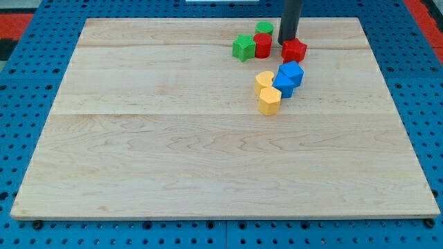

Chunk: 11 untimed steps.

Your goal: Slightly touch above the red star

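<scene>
Red star [294, 50]: lying near the view's top on the wooden board [173, 138], right of the red cylinder [262, 45].
My tip [286, 43]: I am resting it just above the star, apparently touching.
Jaws: I have none, only a bare rod.

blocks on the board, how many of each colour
Red: 2, the red star by my tip and a red block
Green: 2, one and one
Blue: 2, one and one
Yellow: 2, one and one
Total: 8
</scene>
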### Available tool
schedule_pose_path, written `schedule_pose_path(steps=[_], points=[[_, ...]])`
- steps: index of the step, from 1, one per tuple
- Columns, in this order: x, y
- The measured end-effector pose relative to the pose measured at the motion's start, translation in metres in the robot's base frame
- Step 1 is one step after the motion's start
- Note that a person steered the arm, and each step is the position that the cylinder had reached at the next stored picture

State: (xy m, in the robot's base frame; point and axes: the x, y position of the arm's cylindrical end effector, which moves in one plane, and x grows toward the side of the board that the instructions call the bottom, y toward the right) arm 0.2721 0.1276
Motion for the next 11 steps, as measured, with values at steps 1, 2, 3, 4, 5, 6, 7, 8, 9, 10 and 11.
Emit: schedule_pose_path(steps=[1,2,3,4,5,6,7,8,9,10,11], points=[[0.013,0.003],[0.014,0.035],[0.022,0.14],[0.059,0.125],[0.073,0.074],[0.04,0.059],[0.019,0.059],[0.018,0.053],[0.018,0.029],[0.014,0.025],[0.013,-0.001]])
